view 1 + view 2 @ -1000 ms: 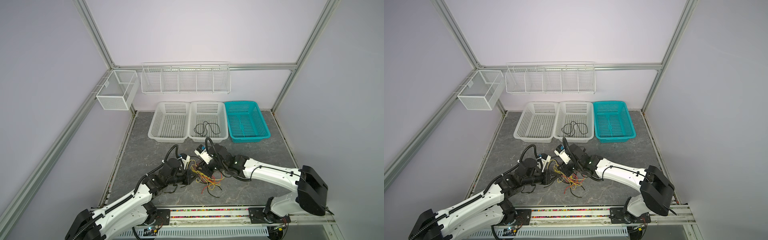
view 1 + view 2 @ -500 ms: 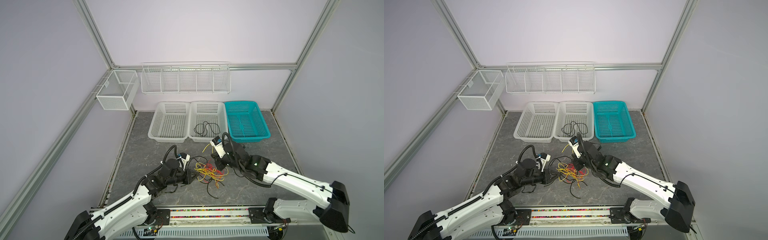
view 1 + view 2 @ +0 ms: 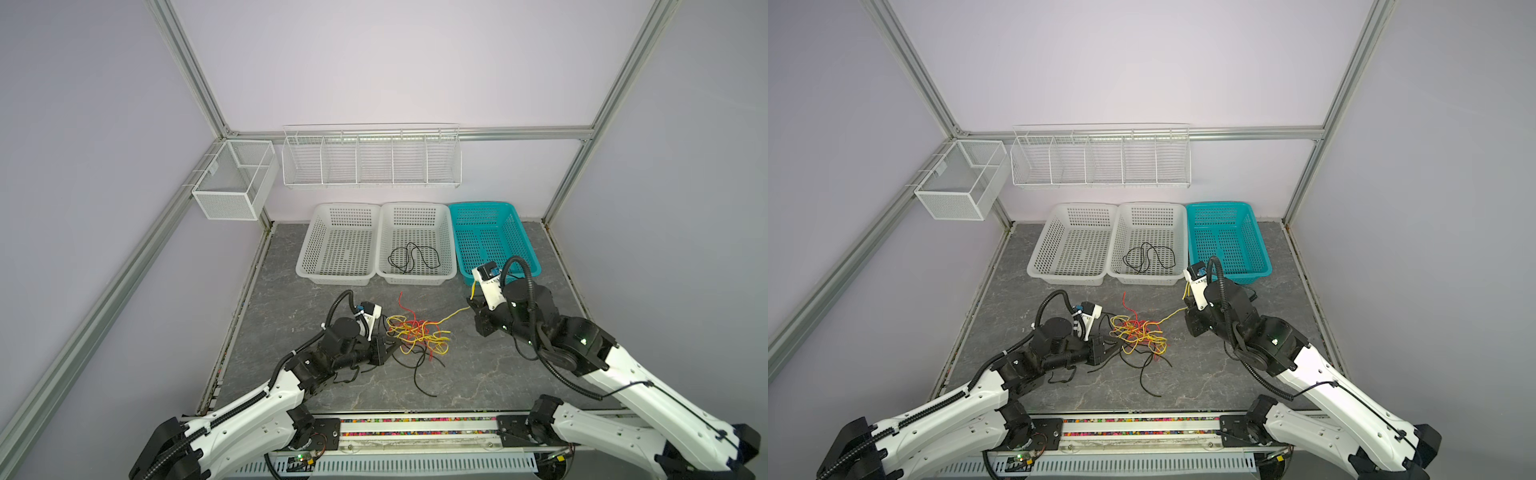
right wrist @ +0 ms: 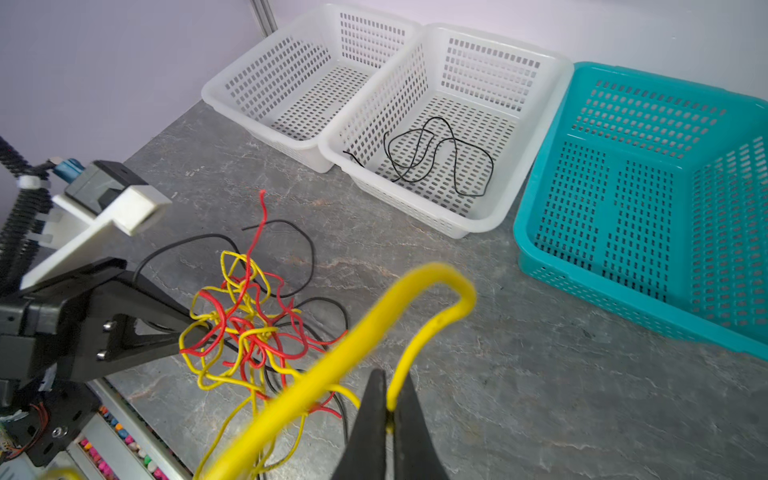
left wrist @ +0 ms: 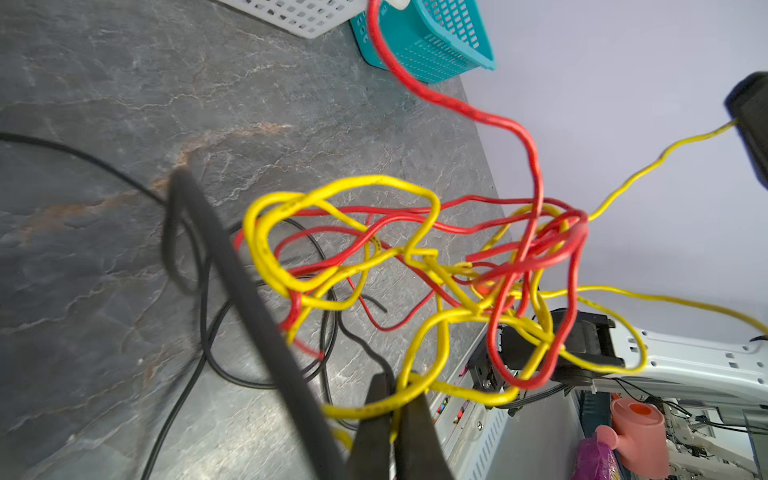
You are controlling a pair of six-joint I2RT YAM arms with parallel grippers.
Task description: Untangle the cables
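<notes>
Right gripper [image 4: 390, 399]: jaws closed on yellow cable [image 4: 432, 270], pinched between the tips; raised off the tabletop [image 3: 291, 316], just in front of the teal basket [image 3: 484, 205] in both top views.
Yellow cable: short loop curling past the tips on one side; on the other, a single line sloping down from the right gripper to the tangle [image 3: 417, 336].
Left gripper [image 5: 397, 390]: jaws closed on a strand [image 5: 419, 384] at the tangle's edge; cannot tell whether part of the same cable as in the right gripper. Low over the tabletop, on the tangle's left in both top views.
Tangle: yellow and red loops knotted together between the two grippers, partly lifted off the tabletop in the left wrist view.
Red cable [image 3: 401, 301]: one free end sticking out of the tangle toward the baskets.
Black cable [image 3: 419, 374]: looping under the tangle, one end trailing toward the front rail.
Coiled black cable [image 3: 413, 257]: loose on the floor of the middle white basket [image 3: 411, 279], apart from the tangle.
Left white basket [image 3: 332, 279]: touching the middle one.
Teal basket: just right of the middle white basket.
Back wall: wire rack [image 3: 370, 160] hung above the baskets; mesh box on the left side wall.
</notes>
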